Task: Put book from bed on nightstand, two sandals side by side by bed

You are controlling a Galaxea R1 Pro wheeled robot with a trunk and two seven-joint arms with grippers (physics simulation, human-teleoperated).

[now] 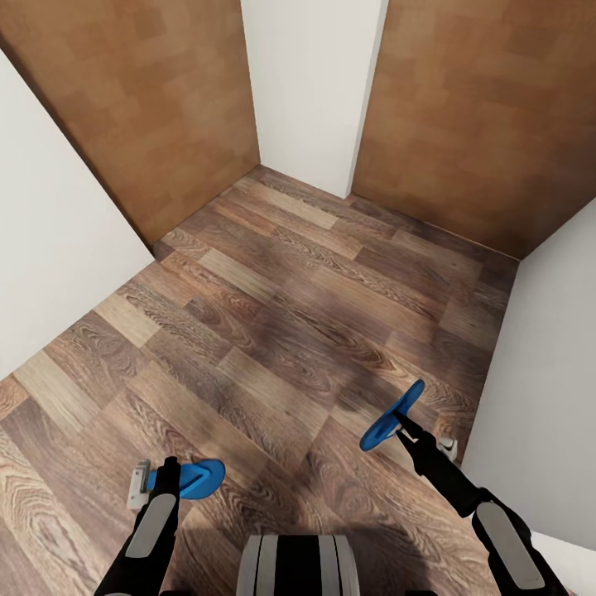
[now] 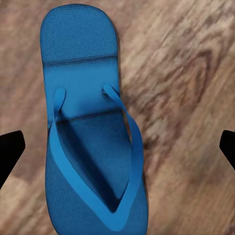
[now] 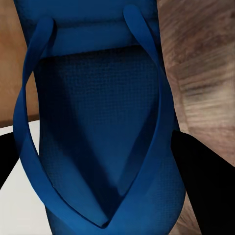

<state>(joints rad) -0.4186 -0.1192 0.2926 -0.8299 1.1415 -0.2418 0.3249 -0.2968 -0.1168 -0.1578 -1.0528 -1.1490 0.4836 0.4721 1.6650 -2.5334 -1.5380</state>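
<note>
Two bright blue sandals are in view. One sandal [image 1: 199, 477] [image 2: 88, 142] lies flat, straps up, on the wood-plank floor at the lower left. My left gripper [image 1: 153, 482] [image 2: 117, 147] hangs over it, open, its dark fingertips [image 2: 10, 152] far apart on either side and clear of the sandal's edges. The other sandal [image 1: 391, 419] [image 3: 103, 127] is tilted up off the floor at the lower right. My right gripper [image 1: 406, 430] [image 3: 105, 171] is shut on it, fingers [image 3: 205, 191] pressed against its sides. The book, bed and nightstand are out of view.
Two plain brown doors [image 1: 157, 99] [image 1: 488, 108] stand ahead with a white wall corner [image 1: 310, 83] between them. White walls close in on the left [image 1: 50, 265] and right [image 1: 546, 364]. Plank floor [image 1: 298, 314] stretches between them. My base [image 1: 298, 567] shows at the bottom edge.
</note>
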